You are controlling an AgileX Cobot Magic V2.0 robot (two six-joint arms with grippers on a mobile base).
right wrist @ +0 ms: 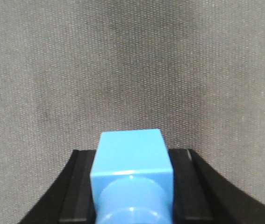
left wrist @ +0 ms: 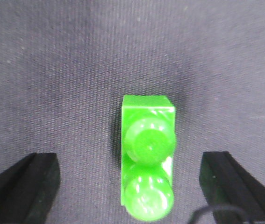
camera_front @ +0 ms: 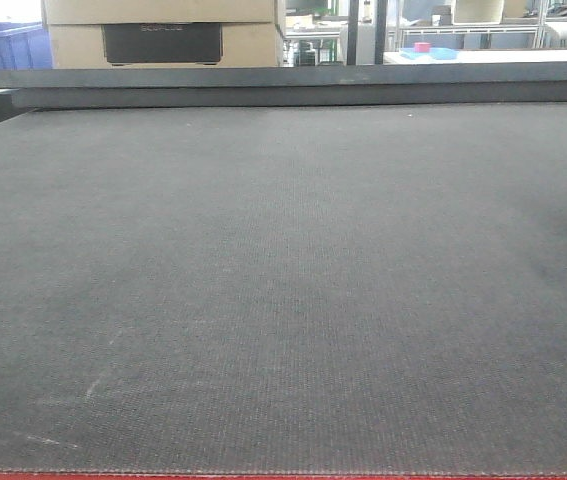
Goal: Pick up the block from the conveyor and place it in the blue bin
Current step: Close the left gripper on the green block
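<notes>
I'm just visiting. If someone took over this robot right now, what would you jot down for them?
Left gripper: open, fingers either side of a green block lying on the conveyor, not gripped.
Right gripper: shut on a blue block.
Done: one block gripped.
Left: carry it to the blue bin, then the green one. A blue crate shows beyond the belt; maybe that is the bin.

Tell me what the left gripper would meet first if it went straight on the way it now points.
Likely the green block: it sits between the left gripper's open fingers. The fingers themselves would straddle it and reach the conveyor, though depth is unclear.
</notes>
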